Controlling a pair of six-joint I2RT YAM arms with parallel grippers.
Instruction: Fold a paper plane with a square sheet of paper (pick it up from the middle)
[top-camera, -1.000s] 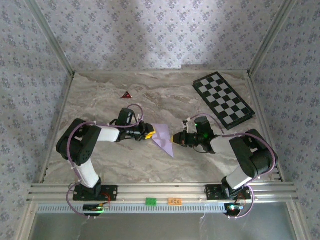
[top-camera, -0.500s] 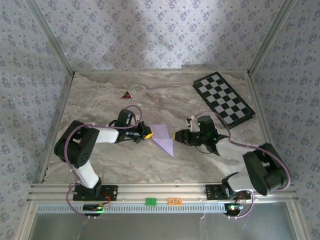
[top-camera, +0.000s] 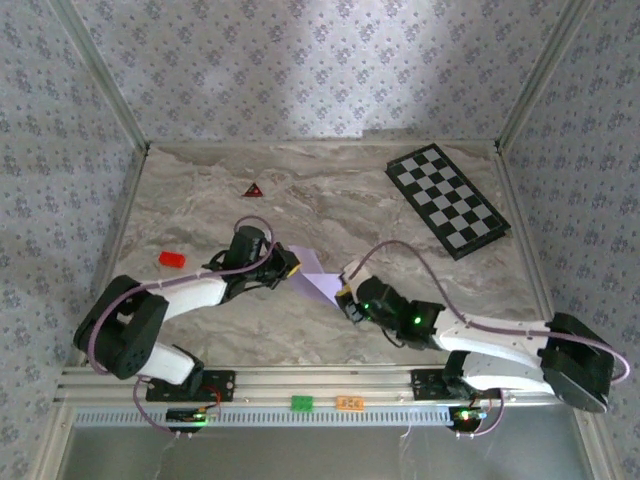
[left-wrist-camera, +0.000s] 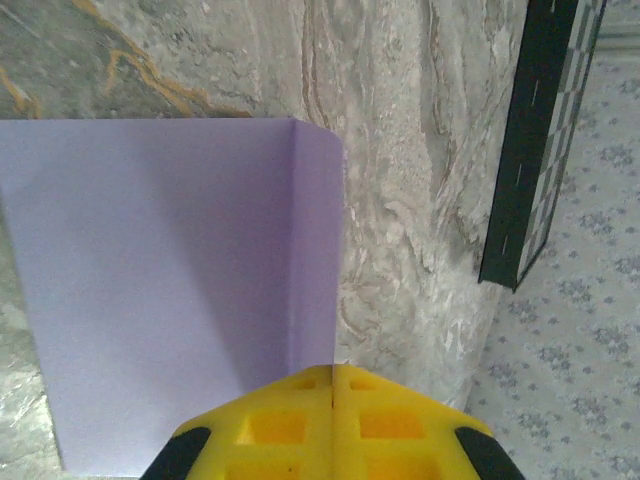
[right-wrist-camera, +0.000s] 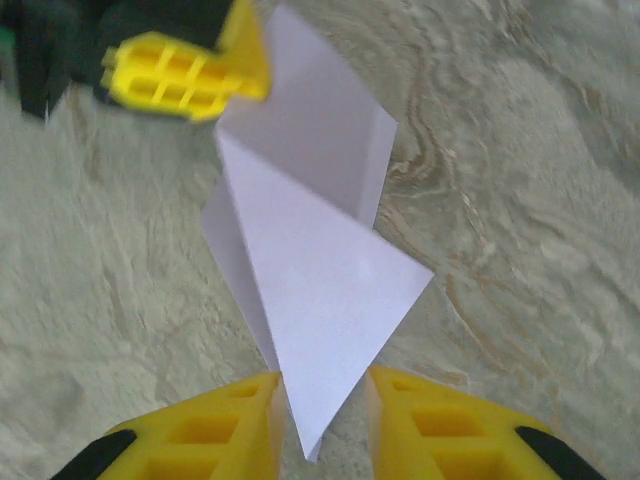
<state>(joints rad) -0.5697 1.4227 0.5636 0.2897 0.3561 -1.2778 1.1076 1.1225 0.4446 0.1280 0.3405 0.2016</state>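
Above the marbled table (top-camera: 200, 205), creased lilac paper (top-camera: 316, 280); floral walls (top-camera: 320, 70) around.

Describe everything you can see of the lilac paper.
The lilac paper is thin and plain, folded into a pointed shape with sharp creases. It is held above the marble table between the arms. The left gripper is shut on one edge; the pointed tip sits between the fingers of the open right gripper.

You see your left pincer (left-wrist-camera: 333, 378) at bottom centre, pinched tight on the creased lilac square sheet of paper (left-wrist-camera: 170, 280); the checkered board (left-wrist-camera: 535, 130) edges the upper right, across the marble desk (left-wrist-camera: 400, 150).
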